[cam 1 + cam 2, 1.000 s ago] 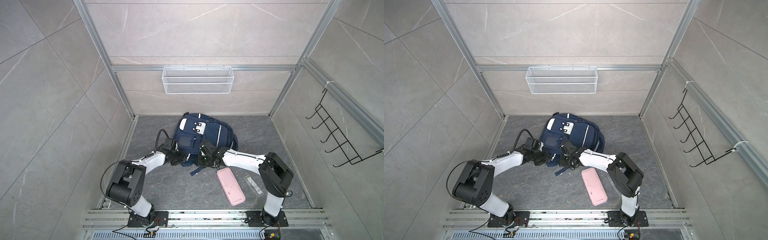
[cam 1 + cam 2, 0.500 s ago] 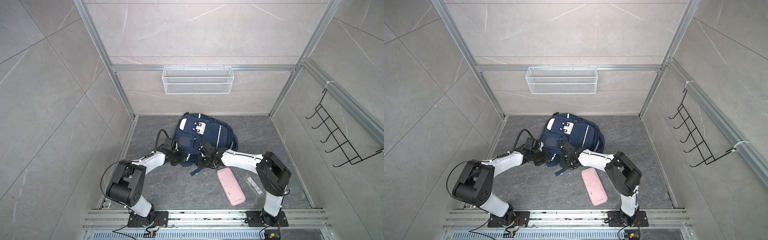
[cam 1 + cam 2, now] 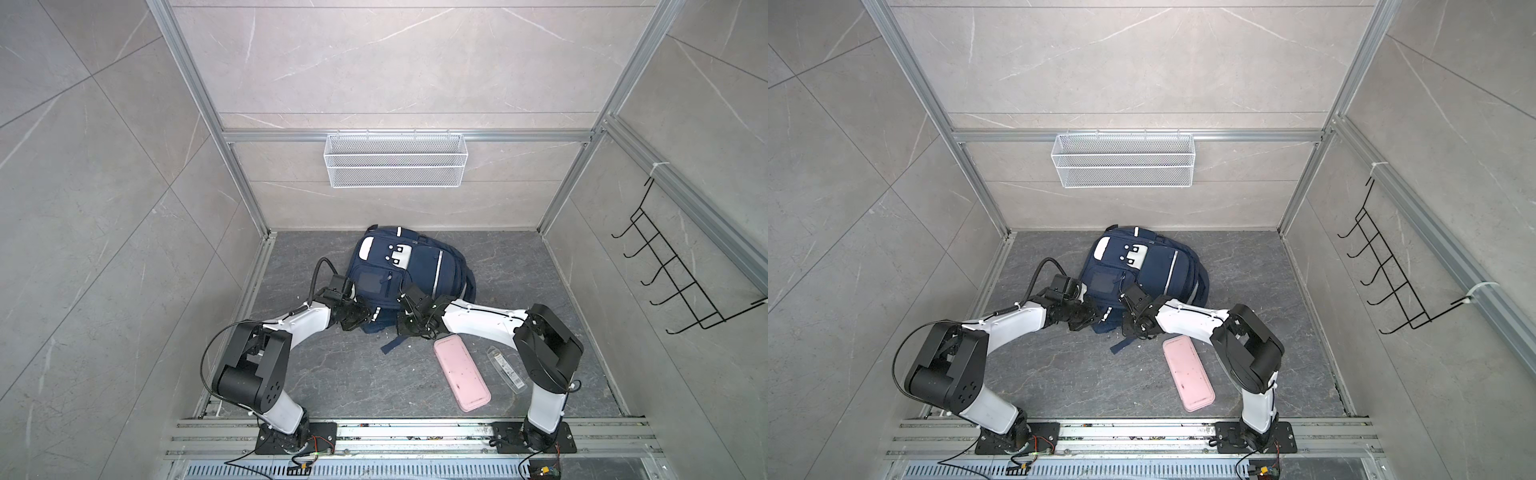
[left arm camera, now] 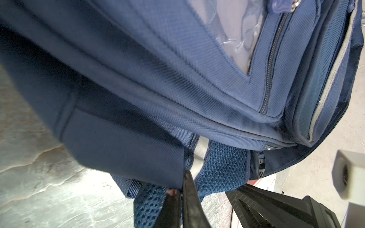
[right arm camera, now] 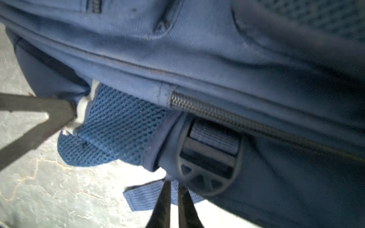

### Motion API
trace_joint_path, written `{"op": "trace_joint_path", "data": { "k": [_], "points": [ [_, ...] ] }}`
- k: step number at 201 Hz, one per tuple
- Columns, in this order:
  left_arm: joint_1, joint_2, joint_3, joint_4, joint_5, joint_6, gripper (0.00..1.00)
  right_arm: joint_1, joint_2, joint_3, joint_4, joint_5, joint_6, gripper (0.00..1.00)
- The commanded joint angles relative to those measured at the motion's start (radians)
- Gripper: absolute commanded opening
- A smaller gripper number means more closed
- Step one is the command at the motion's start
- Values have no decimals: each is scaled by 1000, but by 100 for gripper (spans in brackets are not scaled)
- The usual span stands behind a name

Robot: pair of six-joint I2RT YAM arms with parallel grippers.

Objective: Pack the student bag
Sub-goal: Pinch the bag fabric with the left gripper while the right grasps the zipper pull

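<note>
Left wrist view: the left pincer point(image 4: 180, 183) is clenched on a navy flap at the lower end of the student bag point(image 4: 197, 69), just beside blue mesh padding point(image 4: 221, 167). The right wrist view gives the other grip. The right pincer point(image 5: 174, 185) sits at a webbing strap tail point(image 5: 142, 197) under a grey buckle point(image 5: 209, 158). Its jaws are nearly together and seem to nip that tail, though blur leaves this short of certain. This view also shows a long zip point(image 5: 207, 110) with its teeth closed.

In both top views the bag lies front-up toward the middle of the tabletop's point(image 3: 332, 374) back edge, with both arms meeting at its near end. Packing looks barely begun. No compartment gapes, and the pink case point(image 3: 461, 374) lies outside the bag, toward the front edge and right of middle. A slim clear packet point(image 3: 504, 368) just beside the case shows in a top view only; where it is missing, the right arm stands in the way. The wrist views give the grips and little else. The top views give the layout but lose the fingertips against the dark fabric. What is left, as I judge it, is opening the bag, loading both items and zipping it up.
</note>
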Motion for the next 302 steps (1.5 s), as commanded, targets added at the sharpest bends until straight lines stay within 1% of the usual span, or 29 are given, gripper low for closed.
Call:
{"op": "trace_joint_path", "data": {
  "k": [1,11,33,45,95,117,163,216,232,241,259,286,302],
  "points": [
    [12,-24,37,-26,-9,24,6,11,-36,8,-55,41,-28,12],
    [12,-23,39,-25,-8,27,6,11,-32,11,-57,42,-34,15],
    [12,-18,43,-26,-3,26,6,20,-23,22,-50,37,-42,30],
    [12,-16,42,-26,-2,27,6,26,-13,35,-52,43,-45,34],
    [12,-13,51,-36,-1,31,6,38,63,87,-64,80,-51,38],
    [12,-13,59,-44,2,35,6,42,95,108,-65,87,-63,35],
    [12,-19,61,-51,2,35,6,52,140,127,-73,143,-74,32],
    [14,-18,58,-54,-3,36,6,72,160,119,-58,175,-78,20],
    [17,-18,61,-62,-9,46,6,77,149,113,-62,181,-79,15],
    [20,-16,67,-68,-10,54,6,81,137,108,-64,183,-81,10],
    [30,-12,81,-82,-17,68,5,90,94,88,-64,181,-85,4],
    [55,-9,87,-86,-17,77,5,93,30,72,-81,172,-91,0],
    [73,-13,89,-91,-16,82,5,93,1,62,-93,161,-94,0]
  ]
}}
